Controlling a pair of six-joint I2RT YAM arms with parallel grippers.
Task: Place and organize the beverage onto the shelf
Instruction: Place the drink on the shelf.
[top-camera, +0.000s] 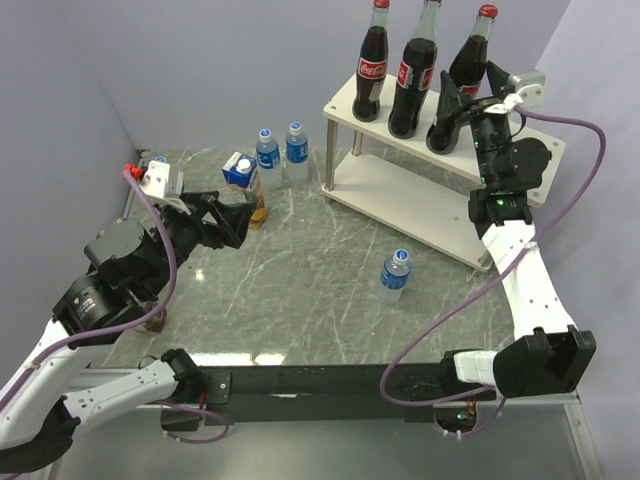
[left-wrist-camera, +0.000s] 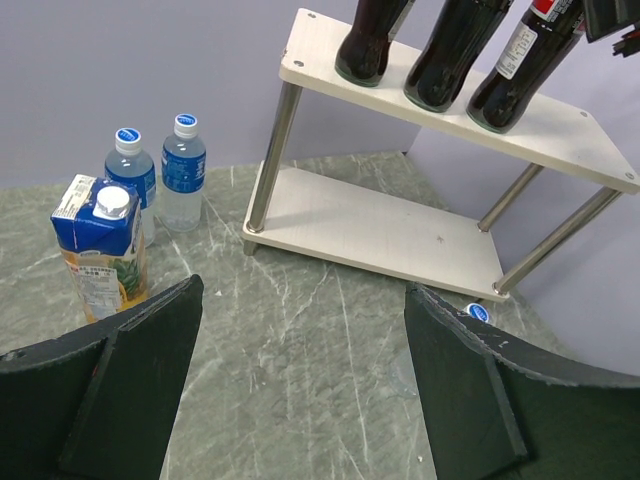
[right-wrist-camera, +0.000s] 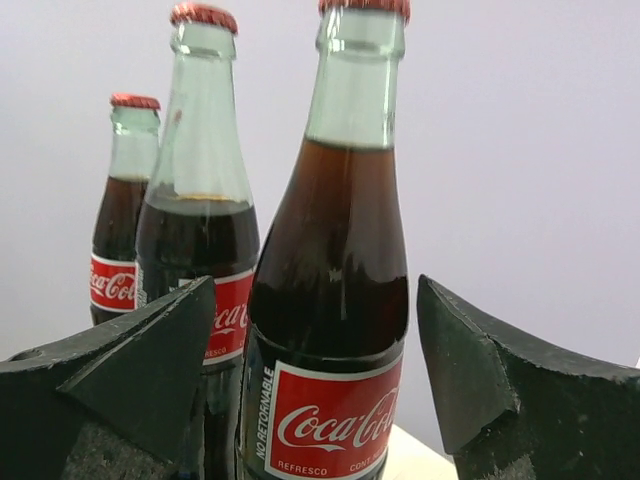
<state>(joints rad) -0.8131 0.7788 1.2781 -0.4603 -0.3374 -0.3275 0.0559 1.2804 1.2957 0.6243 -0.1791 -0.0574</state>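
Observation:
Three cola bottles (top-camera: 412, 75) stand in a row on the top board of the shelf (top-camera: 345, 100). My right gripper (top-camera: 462, 110) is open with one jaw on each side of the rightmost cola bottle (right-wrist-camera: 330, 330), and a gap shows on both sides. My left gripper (left-wrist-camera: 302, 290) hangs open over bare table, holding nothing. A juice carton (left-wrist-camera: 100, 245) stands beyond it. Two water bottles (top-camera: 267, 155) (top-camera: 296, 150) stand behind the carton. A third water bottle (top-camera: 396, 275) stands alone in front of the shelf.
The shelf's lower board (left-wrist-camera: 380, 225) carries nothing. A grey wall runs along the table's left edge and back. A blue-topped item (top-camera: 155, 162) shows partly behind my left wrist. The black base rail (top-camera: 330, 382) crosses the near edge.

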